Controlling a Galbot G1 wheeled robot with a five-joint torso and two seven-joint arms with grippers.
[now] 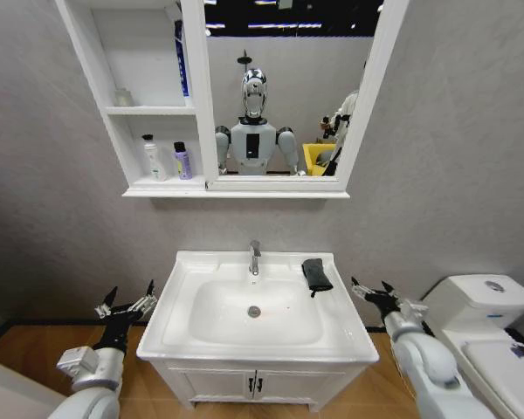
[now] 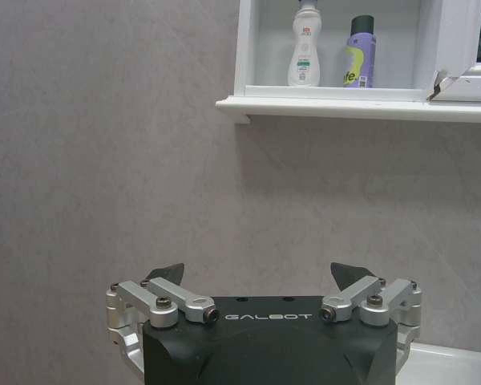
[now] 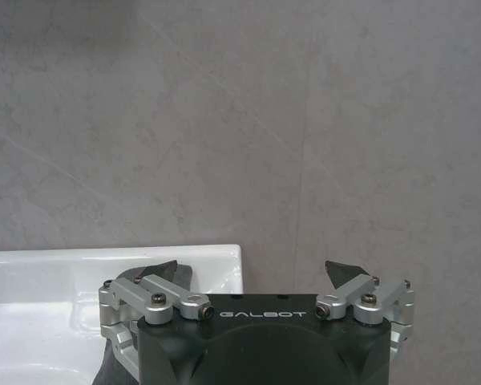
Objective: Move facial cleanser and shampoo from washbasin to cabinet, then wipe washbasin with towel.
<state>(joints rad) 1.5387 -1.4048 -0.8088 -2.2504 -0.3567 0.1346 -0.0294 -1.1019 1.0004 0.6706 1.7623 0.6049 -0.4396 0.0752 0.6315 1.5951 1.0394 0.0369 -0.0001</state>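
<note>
Here the left gripper (image 1: 128, 305) hangs low beside the basin's left edge, its fingers spread wide and holding nothing; in its wrist view the dark fingertips (image 2: 167, 273) stand well apart against the bare grey wall. The right gripper (image 1: 372, 290) mirrors it just off the basin's right edge, also wide open and empty, its fingertips (image 3: 342, 271) apart with the basin's white corner showing beside them. Neither gripper touches anything. Between the two arms sits the washbasin (image 1: 185, 272), its bowl and rim bare apart from the chrome faucet (image 1: 254, 257) at the back and the towel (image 1: 316, 274), a small dark cloth lying on the rim just right of the faucet and near the right gripper. Above, on the wall, the cabinet (image 1: 97, 58) holds two bottles on its bottom shelf: a white bottle (image 1: 150, 158) and a purple bottle (image 1: 182, 161) standing upright side by side, seen again in the left wrist view as the white bottle (image 2: 304, 46) and purple bottle (image 2: 358, 52). I judge these to be the cleanser and shampoo, so the moving part of the task looks done. What is left, by that reading, is the wiping: the towel lies untouched on the rim and has not yet been picked up.
</note>
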